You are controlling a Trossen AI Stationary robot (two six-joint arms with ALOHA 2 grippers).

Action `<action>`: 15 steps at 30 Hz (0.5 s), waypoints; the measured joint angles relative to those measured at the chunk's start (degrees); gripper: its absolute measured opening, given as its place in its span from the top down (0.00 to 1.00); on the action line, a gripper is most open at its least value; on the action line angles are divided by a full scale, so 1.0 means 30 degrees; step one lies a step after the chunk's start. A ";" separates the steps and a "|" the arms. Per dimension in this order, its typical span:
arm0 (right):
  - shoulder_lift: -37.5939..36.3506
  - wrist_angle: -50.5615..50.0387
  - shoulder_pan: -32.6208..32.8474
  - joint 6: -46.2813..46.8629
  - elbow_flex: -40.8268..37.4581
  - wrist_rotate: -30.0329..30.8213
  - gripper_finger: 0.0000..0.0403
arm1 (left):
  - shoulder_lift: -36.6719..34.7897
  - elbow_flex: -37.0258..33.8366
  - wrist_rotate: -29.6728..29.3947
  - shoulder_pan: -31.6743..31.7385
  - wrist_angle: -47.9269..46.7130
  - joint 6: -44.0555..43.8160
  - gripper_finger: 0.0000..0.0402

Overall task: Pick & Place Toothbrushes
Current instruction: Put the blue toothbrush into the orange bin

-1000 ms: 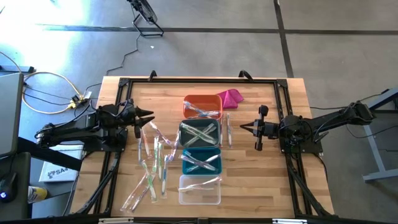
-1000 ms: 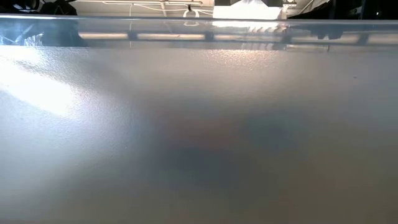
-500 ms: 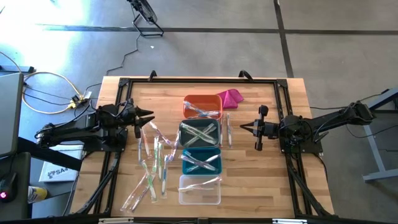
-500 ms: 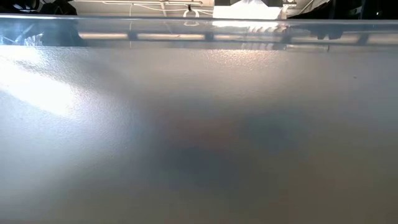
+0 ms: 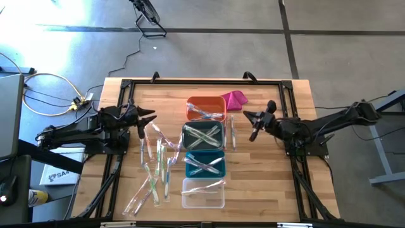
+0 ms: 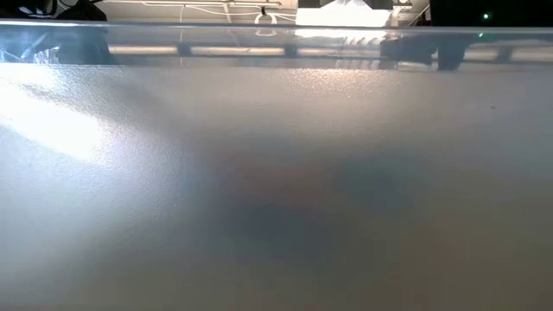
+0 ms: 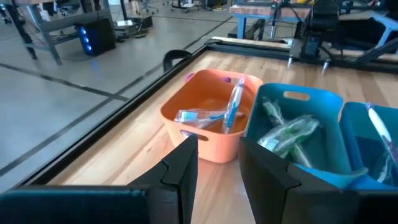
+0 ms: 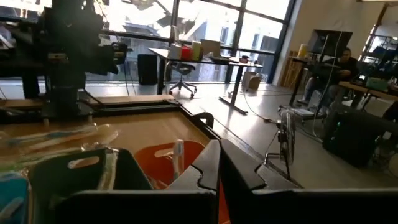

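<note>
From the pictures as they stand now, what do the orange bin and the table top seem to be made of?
Orange bin: probably moulded plastic, smooth and slightly glossy, with rounded edges and a cut-out handle.
Table top: looks like wood, with pale planks showing grain lines.

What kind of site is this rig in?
Most likely a robotics lab or workshop in an open-plan office. The wooden table stands on a bare grey concrete floor, yellow cables trail beside it, and the right wrist view shows desks with an office chair before tall windows.
</note>
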 joint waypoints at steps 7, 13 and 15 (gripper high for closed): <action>0.3100 -0.1963 0.0000 0.0826 0.2758 0.2220 0.99 | 0.0000 0.0000 -0.0057 -0.0006 -0.0674 0.1062 0.72; 0.4055 -0.8184 -0.0109 0.7016 0.5275 0.1472 0.99 | 0.0000 0.0000 -0.0052 0.0000 -0.0745 0.2357 0.72; 0.4193 -1.0453 -0.0440 0.9356 0.6156 0.0230 0.99 | 0.0000 0.0000 -0.0051 0.0000 -0.0745 0.2806 0.72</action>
